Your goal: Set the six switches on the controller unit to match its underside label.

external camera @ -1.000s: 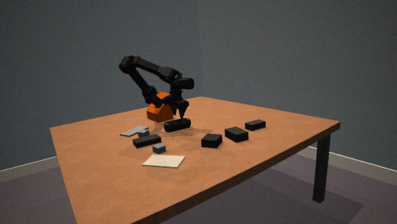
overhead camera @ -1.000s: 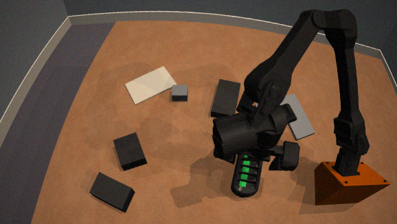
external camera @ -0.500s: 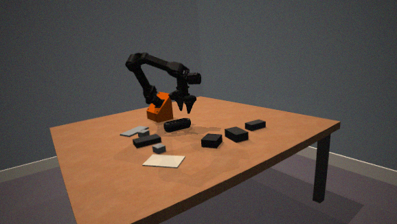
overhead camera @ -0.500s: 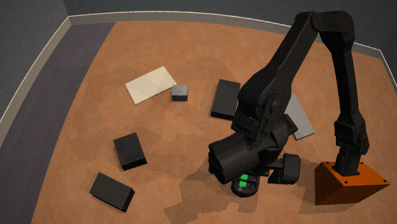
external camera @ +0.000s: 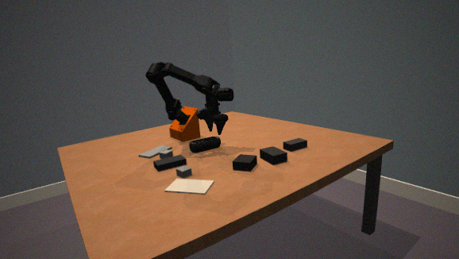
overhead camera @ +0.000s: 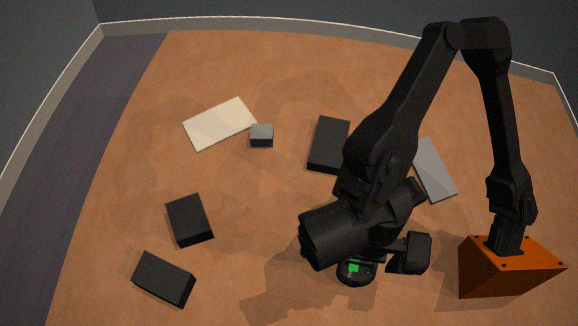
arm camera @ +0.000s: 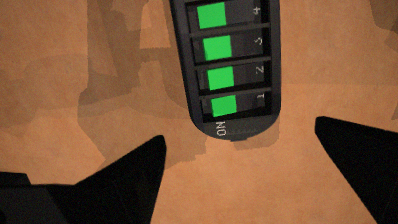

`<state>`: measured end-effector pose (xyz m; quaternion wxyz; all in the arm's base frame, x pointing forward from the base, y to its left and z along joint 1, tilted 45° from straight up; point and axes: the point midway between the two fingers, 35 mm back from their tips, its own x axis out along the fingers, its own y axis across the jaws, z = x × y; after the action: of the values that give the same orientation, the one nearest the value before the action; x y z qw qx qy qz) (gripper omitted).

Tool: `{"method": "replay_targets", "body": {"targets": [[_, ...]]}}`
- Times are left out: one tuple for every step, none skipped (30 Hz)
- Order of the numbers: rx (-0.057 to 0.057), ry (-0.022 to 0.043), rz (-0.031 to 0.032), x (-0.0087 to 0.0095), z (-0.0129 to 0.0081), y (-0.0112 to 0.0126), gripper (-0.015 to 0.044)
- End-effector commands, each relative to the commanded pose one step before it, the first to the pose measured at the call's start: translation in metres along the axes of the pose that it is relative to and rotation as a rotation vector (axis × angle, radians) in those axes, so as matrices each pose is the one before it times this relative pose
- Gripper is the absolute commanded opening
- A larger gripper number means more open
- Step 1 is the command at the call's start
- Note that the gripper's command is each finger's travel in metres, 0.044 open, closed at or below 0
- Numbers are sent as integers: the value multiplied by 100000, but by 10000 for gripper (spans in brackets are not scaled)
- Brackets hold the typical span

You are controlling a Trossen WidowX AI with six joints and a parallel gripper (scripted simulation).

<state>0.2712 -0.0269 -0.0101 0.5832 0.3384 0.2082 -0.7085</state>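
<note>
The dark grey controller unit [overhead camera: 356,281] [external camera: 205,144] [arm camera: 239,131] sits on the bench with its switches facing up, partly covered by the arm in the top view. In the wrist view, switches 1 to 4 show green on the left, the side marked ON; which ends are pressed down I cannot tell. Switches 5 and 6 are out of that view, and the underside label is hidden. My gripper [external camera: 215,133] [arm camera: 239,133] is open and empty, pointing down above the unit, with its fingers on either side of the end by switch 1 in the wrist view.
Dark boxes [overhead camera: 189,219] [overhead camera: 162,277] [overhead camera: 328,144], a cream card [overhead camera: 219,124], a small grey block [overhead camera: 262,134] and a flat grey plate [overhead camera: 436,172] lie around. Another small grey block [external camera: 166,153] is by the plate. The orange arm base [overhead camera: 530,257] stands at the right.
</note>
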Motion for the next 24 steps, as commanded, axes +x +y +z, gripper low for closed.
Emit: {"method": "replay_targets", "body": {"targets": [[-442,-422,45,691,47,-58,440],[1,-4,2,160,1,1,440],[1,-5,2,160,1,1,440],[1,-7,2,159,2,0,440],[1,-8,2,159,3,-1,440],[1,-9,2,159,3,-2,440],[2,-10,1,159,4,-3,440],[2,-12,1,158,5,-4,440],[2,-13,1,158,5,-5,440],[2,-14,1,158,6,-5,440],[2,-15,1,157,6,-6,440],[2,-17,0,157,7,-7,440],[3,-18,0,157,8,-8,440],[3,-19,0,156,8,-9,440],[3,-20,0,157,9,-10,440],[3,-22,0,156,9,-11,440],[3,-23,-1,156,10,-12,440],[3,-24,-1,155,11,-12,440],[3,-25,-1,155,11,-13,440],[4,-27,-2,155,12,-14,440],[4,-28,-2,153,12,-15,440],[3,-22,-2,119,10,-12,440],[2,-14,-1,71,6,-8,440],[1,-5,0,24,2,-3,440]]}}
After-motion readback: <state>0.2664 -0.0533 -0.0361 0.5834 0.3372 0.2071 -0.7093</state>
